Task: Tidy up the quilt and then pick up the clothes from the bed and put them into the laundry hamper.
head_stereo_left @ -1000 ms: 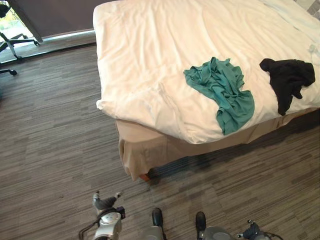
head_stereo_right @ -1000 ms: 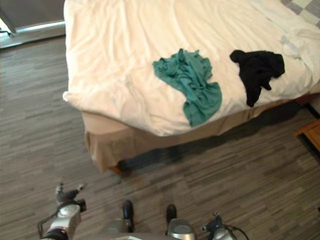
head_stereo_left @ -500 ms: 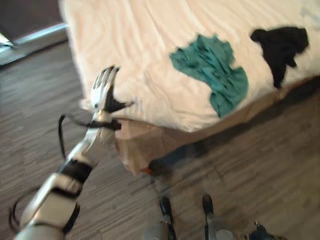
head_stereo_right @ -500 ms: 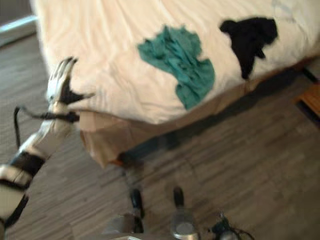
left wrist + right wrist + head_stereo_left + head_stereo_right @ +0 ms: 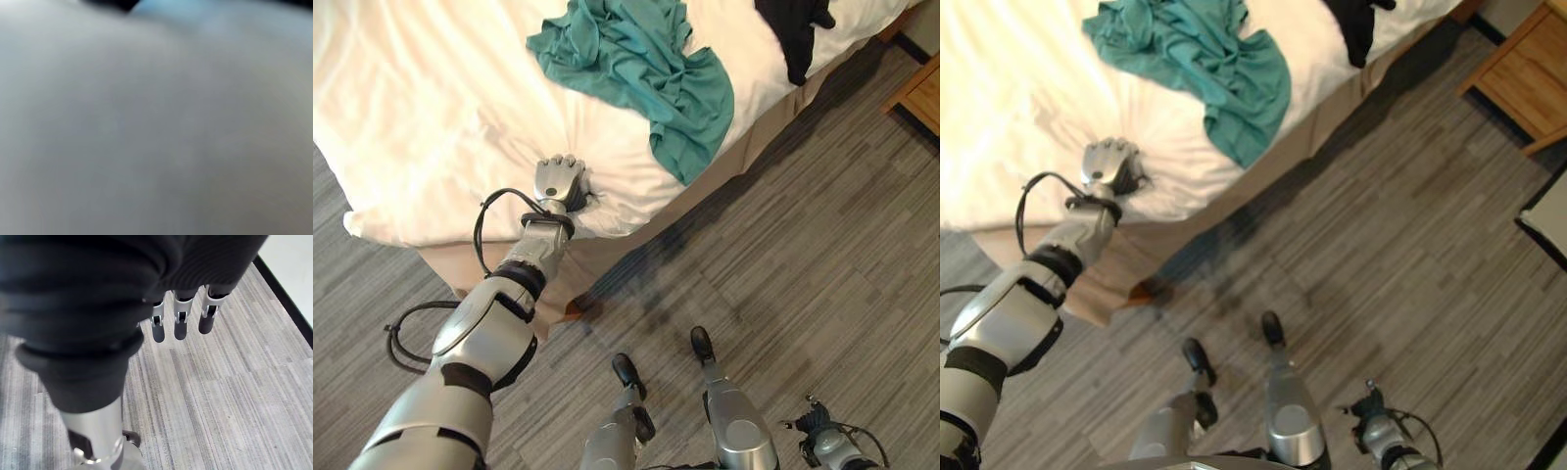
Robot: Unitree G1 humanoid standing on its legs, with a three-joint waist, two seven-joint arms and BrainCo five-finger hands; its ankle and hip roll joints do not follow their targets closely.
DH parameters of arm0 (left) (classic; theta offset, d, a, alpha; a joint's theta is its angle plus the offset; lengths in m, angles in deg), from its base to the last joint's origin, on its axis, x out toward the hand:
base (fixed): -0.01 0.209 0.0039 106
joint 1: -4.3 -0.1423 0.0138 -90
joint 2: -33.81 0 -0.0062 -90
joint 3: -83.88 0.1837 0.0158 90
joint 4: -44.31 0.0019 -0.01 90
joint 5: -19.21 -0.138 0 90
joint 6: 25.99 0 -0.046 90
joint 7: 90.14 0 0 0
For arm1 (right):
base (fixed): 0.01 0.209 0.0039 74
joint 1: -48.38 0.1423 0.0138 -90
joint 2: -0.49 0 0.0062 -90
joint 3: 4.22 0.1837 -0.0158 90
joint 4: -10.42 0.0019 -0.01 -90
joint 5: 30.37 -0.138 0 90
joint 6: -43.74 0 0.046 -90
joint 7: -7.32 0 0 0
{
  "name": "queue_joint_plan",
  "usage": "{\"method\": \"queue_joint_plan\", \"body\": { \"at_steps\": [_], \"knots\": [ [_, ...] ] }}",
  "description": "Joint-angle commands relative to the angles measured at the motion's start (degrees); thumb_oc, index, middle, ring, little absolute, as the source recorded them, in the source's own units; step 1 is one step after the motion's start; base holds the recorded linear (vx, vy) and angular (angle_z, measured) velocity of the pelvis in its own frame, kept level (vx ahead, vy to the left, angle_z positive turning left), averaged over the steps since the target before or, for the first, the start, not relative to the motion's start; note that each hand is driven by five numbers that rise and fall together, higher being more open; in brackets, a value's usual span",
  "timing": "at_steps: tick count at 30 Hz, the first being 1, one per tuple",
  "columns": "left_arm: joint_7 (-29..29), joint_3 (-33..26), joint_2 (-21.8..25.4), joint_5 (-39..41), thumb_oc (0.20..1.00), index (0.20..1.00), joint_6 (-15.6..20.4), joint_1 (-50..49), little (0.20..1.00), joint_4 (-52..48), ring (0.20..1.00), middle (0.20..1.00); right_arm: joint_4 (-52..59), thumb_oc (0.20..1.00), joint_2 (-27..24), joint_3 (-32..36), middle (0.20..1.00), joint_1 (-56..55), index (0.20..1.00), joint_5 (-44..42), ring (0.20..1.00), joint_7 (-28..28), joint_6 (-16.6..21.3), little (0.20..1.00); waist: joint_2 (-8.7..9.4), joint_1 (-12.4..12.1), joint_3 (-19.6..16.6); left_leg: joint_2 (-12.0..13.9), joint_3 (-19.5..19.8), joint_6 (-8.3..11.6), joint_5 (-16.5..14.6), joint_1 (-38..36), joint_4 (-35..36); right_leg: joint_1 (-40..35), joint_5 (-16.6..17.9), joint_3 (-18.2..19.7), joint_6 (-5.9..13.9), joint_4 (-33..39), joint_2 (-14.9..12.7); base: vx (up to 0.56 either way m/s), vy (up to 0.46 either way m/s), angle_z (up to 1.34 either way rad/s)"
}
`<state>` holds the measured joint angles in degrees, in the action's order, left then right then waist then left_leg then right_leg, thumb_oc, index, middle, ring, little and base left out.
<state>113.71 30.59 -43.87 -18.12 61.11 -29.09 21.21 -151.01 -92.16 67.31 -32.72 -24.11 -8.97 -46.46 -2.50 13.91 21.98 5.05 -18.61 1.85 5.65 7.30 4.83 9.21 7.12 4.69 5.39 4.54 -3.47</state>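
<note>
You are working the first step, straightening the quilt (image 5: 431,117), with the clothes not yet picked up. Your left hand (image 5: 559,182) is reaching out to the quilt's hanging edge near the bed (image 5: 607,257) corner, its fingers curling down into the white cloth and bunching it, so it reads as clenched on the quilt. The left wrist view is pressed against pale fabric and is telling you nothing more. Your right hand (image 5: 179,318) is hanging low at your side over the wood-look floor (image 5: 822,255), its fingers straight and relaxed, holding nothing. The teal garment (image 5: 636,59) is lying rumpled on the quilt just beyond your left hand, its lower end draping over the bed edge, and a black garment (image 5: 793,29) is lying further along toward the far corner. Next you are probably needing to pull the gripped edge outward and down to smooth it without dragging the teal garment off. A wooden nightstand (image 5: 1528,69) is standing beside the bed on your right; the floor between is giving you room to step.
</note>
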Motion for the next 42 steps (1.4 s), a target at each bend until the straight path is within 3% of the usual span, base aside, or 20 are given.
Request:
{"method": "queue_joint_plan", "body": {
  "at_steps": [1,4,7,10,11,12,17,18,19,20,24,25,28,30,31,34,37,39,40,42],
  "knots": [
    [-3.87,-3.39,3.63,2.09,0.2,0.2,-4.92,-7.77,0.2,11.81,0.2,0.2,-3.64,1.0,-0.67,-0.63,1.0,-1.16,1.0,0.45,1.0,-0.52,-0.99,1.0,2.73,-3.39,-1.59,1.5,0.33,3.86,-5.27,-4.28,0.17,3.56,-5.07,-2.96,5.89,-3.32,-3.82,0.05,-0.015,-0.08],
    [-2.2,-13.77,5.46,9.66,0.2,0.2,-3.86,-20.73,0.2,9.37,0.2,0.2,-4.17,1.0,-1.15,0.33,1.0,-1.12,1.0,2.12,1.0,-0.33,-2.43,1.0,1.75,-5.49,-3.05,1.27,1.28,3.99,-5.89,-6.29,0.17,0.47,-5.71,-4.03,5.43,-2.91,-4.35,0.07,-0.024,-0.04],
    [-1.13,-24.91,1.71,20.61,0.2,0.2,-0.1,-37.84,0.2,6.82,0.2,0.2,-4.18,1.0,-1.19,2.97,1.0,-0.65,1.0,2.44,1.0,-0.18,-3.38,1.0,1.24,-7.87,-4.73,0.99,2.86,4.07,-6.13,-7.22,0.17,-1.81,-6.16,-5.34,4.93,-2.24,-4.81,0.06,-0.025,0.16],
    [-1.3,-30.64,-3.27,25.84,0.206,0.206,0.8,-48.58,0.206,7.23,0.206,0.206,-2.32,1.0,-1.46,7.33,1.0,-0.41,1.0,-0.65,1.0,-0.85,-3.36,1.0,1.09,-8.96,-5.77,0.88,3.54,3.95,-6.27,-7.77,0.17,-3.01,-6.51,-5.93,4.57,-2.26,-5.09,0.05,-0.001,0.14],
    [-1.55,-32.04,-5.15,26.71,0.501,0.501,0.65,-51.54,0.501,8.22,0.501,0.501,-1.64,1.0,-1.53,8.41,1.0,-0.35,1.0,-1.49,1.0,-0.98,-3.39,1.0,1.12,-9.24,-5.81,0.8,3.78,3.87,-6.46,-8.25,0.17,-3.72,-6.73,-6.15,4.54,-2.33,-5.17,0.06,0.01,0.15],
    [-2.17,-33.3,-6.94,27.62,1.0,1.0,0.45,-54.56,1.0,9.9,1.0,1.0,0.1,1.0,-1.82,9.47,1.0,-0.24,1.0,-2.61,1.0,-0.93,-3.26,1.0,1.12,-9.71,-6.36,0.76,4.06,3.79,-6.46,-8.41,0.17,-4.12,-6.82,-6.41,4.43,-2.3,-5.22,0.06,0.02,0.19],
    [-4.53,-36.56,-11.67,29.63,1.0,1.0,-1.18,-60.87,1.0,16.22,1.0,1.0,11.43,1.0,-3.52,10.13,1.0,0.71,1.0,-4.09,1.0,-0.51,-2.5,1.0,2.07,-11.01,-7.56,0.73,4.93,3.69,-6.76,-9.27,0.17,-5.74,-7.23,-7.48,4.39,-2.13,-5.61,0.03,-0.014,0.3],
    [-5.46,-36.54,-12.79,27.99,1.0,1.0,-2.19,-62.29,1.0,17.53,1.0,1.0,22.36,1.0,-5.97,10.07,1.0,1.27,1.0,-3.82,1.0,0.4,-1.77,1.0,2.75,-11.57,-7.72,0.76,5.33,3.66,-7.02,-9.77,0.17,-6.46,-7.52,-7.96,4.45,-2.37,-5.75,0.0,-0.022,0.21],
    [-5.46,-36.54,-12.79,27.99,1.0,1.0,-2.19,-62.28,1.0,17.52,1.0,1.0,22.42,1.0,-5.98,10.09,1.0,1.25,1.0,-3.81,1.0,0.41,-1.81,1.0,2.75,-11.59,-7.85,0.77,5.31,3.67,-6.92,-9.58,0.17,-6.28,-7.4,-7.93,4.42,-2.34,-5.73,0.0,-0.022,0.33],
    [-6.26,-35.2,-13.67,25.56,1.0,1.0,-2.62,-63.47,1.0,17.23,1.0,1.0,34.54,1.0,-8.9,10.17,1.0,2.1,1.0,-3.55,1.0,1.38,-0.43,1.0,3.22,-12.17,-8.1,0.77,5.63,3.58,-7.12,-9.87,0.17,-6.72,-7.68,-8.21,4.45,-2.5,-5.78,0.0,-0.006,0.32],
    [-8.18,-30.82,-14.24,20.88,1.0,1.0,-2.43,-63.31,1.0,14.6,1.0,1.0,51.63,1.0,-14.79,8.41,1.0,7.02,1.0,-1.84,1.0,4.5,2.18,1.0,3.74,-13.26,-8.3,0.8,5.81,3.47,-7.3,-10.11,0.17,-7.28,-8.06,-8.75,4.63,-2.63,-5.75,0.0,0.005,0.32],
    [-8.58,-28.68,-14.05,19.13,1.0,1.0,-2.01,-62.41,1.0,13.18,1.0,1.0,54.24,0.2,-16.17,6.36,0.2,10.74,0.2,-2.4,0.2,5.47,3.04,0.2,3.91,-13.65,-8.33,0.87,5.8,3.44,-7.08,-9.76,0.17,-6.87,-7.77,-8.72,4.63,-2.58,-5.72,-0.04,-0.001,0.39],
    [-8.61,-22.02,-13.1,14.82,1.0,1.0,-0.58,-59.7,1.0,8.66,1.0,1.0,65.22,0.2,-17.81,0.88,0.2,20.7,0.2,-6.07,0.2,7.87,6.71,0.2,4.36,-14.4,-7.38,1.17,5.83,3.3,-6.99,-8.81,0.17,-5.58,-7.44,-8.6,4.83,-2.69,-5.81,-0.08,0.005,0.2],
    [-8.38,-20.28,-12.66,14.5,1.0,1.0,-0.23,-58.13,1.0,7.21,1.0,1.0,65.87,0.2,-17.08,-1.9,0.2,25.2,0.2,-7.75,0.2,8.14,7.79,0.2,4.52,-14.7,-6.88,1.25,5.9,3.29,-6.54,-7.77,0.17,-4.46,-7.06,-8.49,4.8,-2.85,-5.77,-0.14,0.003,-0.03],
    [-6.71,-17.97,-11.21,16.21,1.0,1.0,0.93,-54.12,1.0,3.99,1.0,1.0,61.88,0.2,-15.86,-7.96,0.2,36.94,0.2,-10.71,0.2,7.09,8.73,0.2,4.85,-15.81,-4.97,1.36,6.3,3.36,-5.62,-5.58,0.17,-2.09,-6.57,-8.5,4.74,-3.48,-5.67,-0.21,-0.003,-0.09],
    [-3.9,-14.89,-9.45,21.07,1.0,1.0,2.81,-48.4,1.0,-0.97,1.0,1.0,52.85,0.2,-13.53,-14.72,0.2,51.61,0.2,-11.07,0.2,4.68,7.31,0.2,4.85,-18.13,-2.2,1.79,7.5,3.78,-3.88,-2.16,0.17,1.21,-6.13,-9.33,4.54,-4.51,-5.39,-0.17,-0.021,-0.07],
    [-1.81,-10.72,-9.15,24.11,1.0,1.0,4.28,-44.34,1.0,-7.02,1.0,1.0,38.93,0.2,-7.59,-16.33,0.2,56.52,0.2,-13.22,0.2,1.65,5.84,0.2,3.88,-20.21,0.81,2.07,8.98,4.48,-2.3,1.41,0.17,3.6,-5.91,-10.94,4.46,-5.3,-5.5,-0.09,-0.048,0.34],
    [-1.88,-8.88,-9.04,24.24,1.0,1.0,4.7,-42.99,1.0,-8.87,1.0,1.0,35.76,0.2,-7.14,-17.19,0.2,58.35,0.2,-13.11,0.2,1.8,5.22,0.2,3.45,-20.75,1.59,2.12,9.68,4.78,-1.74,2.95,0.17,4.55,-5.97,-11.74,4.49,-5.58,-5.61,-0.08,-0.047,0.33],
    [-1.36,-5.15,-9.04,23.0,1.0,1.0,4.8,-39.82,1.0,-11.36,1.0,1.0,26.47,0.2,-3.32,-17.57,0.2,58.69,0.2,-13.5,0.2,1.19,4.31,0.2,2.05,-21.95,3.17,2.18,10.73,5.21,-0.76,5.72,0.17,6.67,-6.12,-12.93,4.55,-6.52,-5.94,-0.1,-0.029,0.36],
    [-1.14,-2.04,-9.43,21.57,1.0,1.0,4.6,-36.85,1.0,-11.91,1.0,1.0,19.26,0.2,-0.34,-19.96,0.2,59.84,0.2,-9.23,0.2,1.15,2.81,0.2,0.87,-22.74,4.51,2.13,11.4,5.31,0.02,7.89,0.14,8.79,-6.56,-13.95,4.56,-8.1,-6.23,-0.12,-0.031,0.42]
  ]
}}
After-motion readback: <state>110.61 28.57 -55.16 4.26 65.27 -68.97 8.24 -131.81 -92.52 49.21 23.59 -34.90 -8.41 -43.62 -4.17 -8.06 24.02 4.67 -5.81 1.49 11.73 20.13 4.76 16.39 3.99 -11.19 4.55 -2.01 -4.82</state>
